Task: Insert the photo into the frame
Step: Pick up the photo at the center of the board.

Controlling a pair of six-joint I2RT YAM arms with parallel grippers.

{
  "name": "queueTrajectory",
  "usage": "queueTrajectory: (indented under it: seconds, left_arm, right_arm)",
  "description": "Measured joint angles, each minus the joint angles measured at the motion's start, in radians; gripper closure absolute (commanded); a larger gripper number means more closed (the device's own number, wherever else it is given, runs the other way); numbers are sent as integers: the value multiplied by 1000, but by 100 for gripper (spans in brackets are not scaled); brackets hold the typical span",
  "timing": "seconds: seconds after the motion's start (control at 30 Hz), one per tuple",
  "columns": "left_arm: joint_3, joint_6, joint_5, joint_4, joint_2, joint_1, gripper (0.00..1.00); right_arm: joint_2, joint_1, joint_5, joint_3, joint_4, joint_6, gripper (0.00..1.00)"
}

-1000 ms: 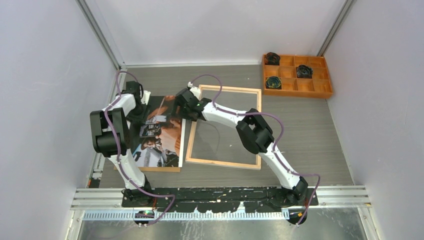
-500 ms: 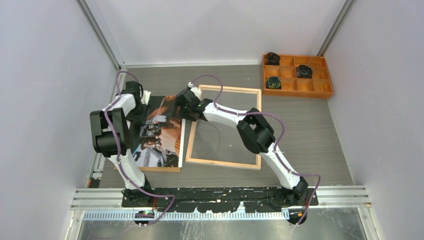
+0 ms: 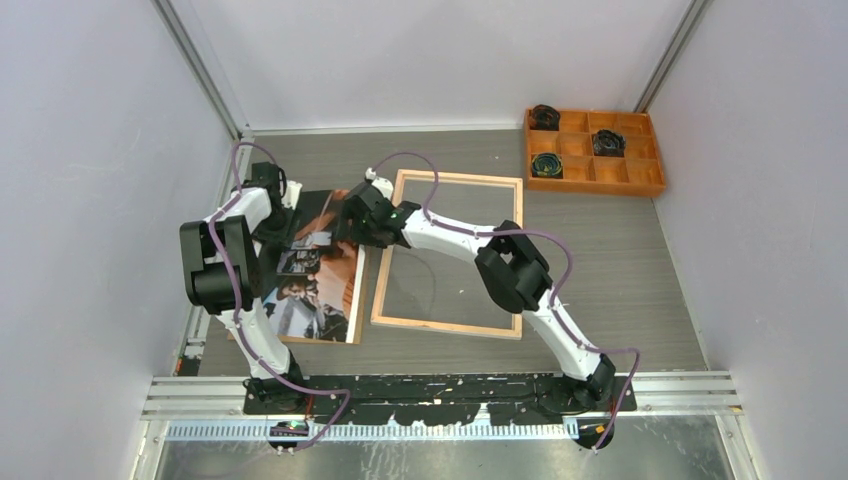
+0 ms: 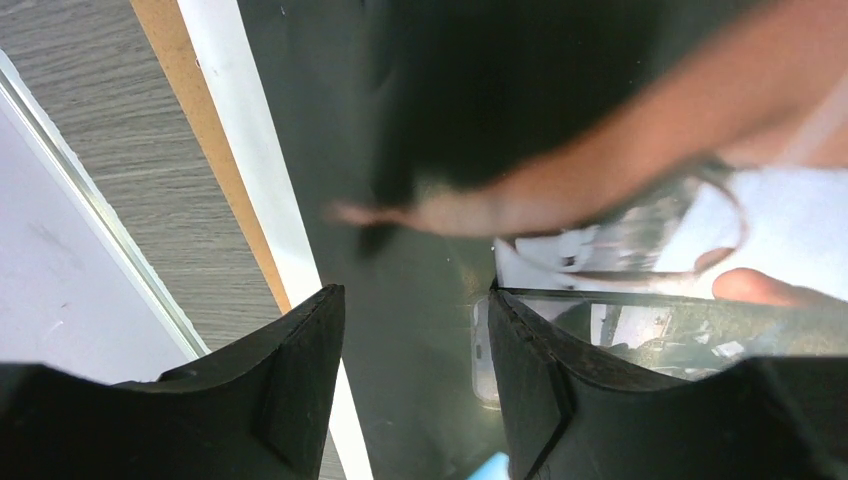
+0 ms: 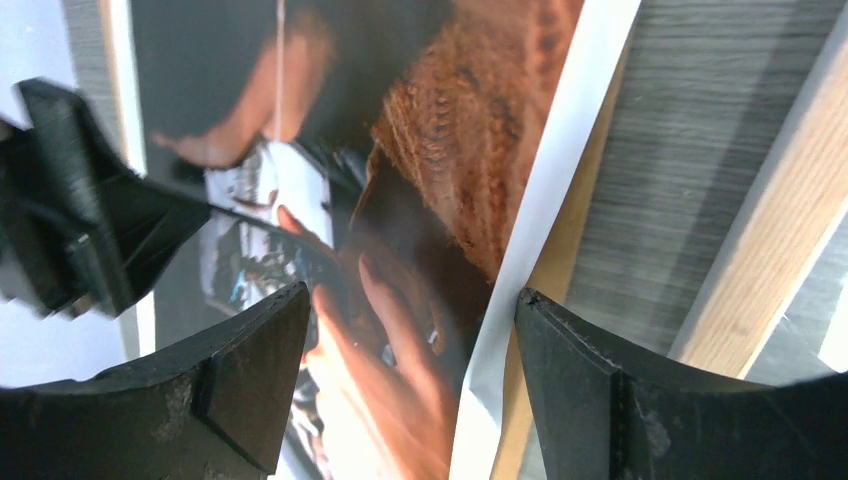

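**A:** What's on the table (image 3: 620,260), biggest first?

**B:** Item one: the frame (image 3: 447,328). It lies flat right of centre, wood back up, and the table shows through its opening.
Item two: the photo (image 3: 320,290). It is picture side up on a brown board (image 4: 213,150), just left of the frame and not yet in it.
Item three: an orange tray (image 3: 600,187), in the far right corner, well apart.

**A:** And the grippers?

**B:** Left gripper (image 4: 415,390): partly open over the photo's left side, gripping nothing.
Right gripper (image 5: 400,390): spread wide across the photo's white right border, close to the frame's left rail, with the photo's raised edge between the open fingers.

**A:** How would you lift it well?

**B:** My judgement: take only the paper, with one finger slipped under the white border and clear of the board. Pinch lightly so it doesn't crease. Lift both sides together and clear the rail. Since the frame's back is up, I'd turn the photo picture side down before setting it in.
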Motion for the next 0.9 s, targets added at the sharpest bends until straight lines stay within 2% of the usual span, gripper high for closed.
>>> queueTrajectory:
  seconds: [0.33, 0.6, 0.9]
  left_arm:
    - [0, 1, 4, 0, 0, 0, 43]
    - [0, 3, 8, 0, 0, 0, 43]
    - [5, 10, 22, -8, 0, 0, 43]
  right_arm:
    - [-168, 7, -111, -178, 277, 66, 21]
    - [-184, -20, -200, -272, 495, 198, 21]
    - [-184, -39, -184, -291, 441, 199, 32]
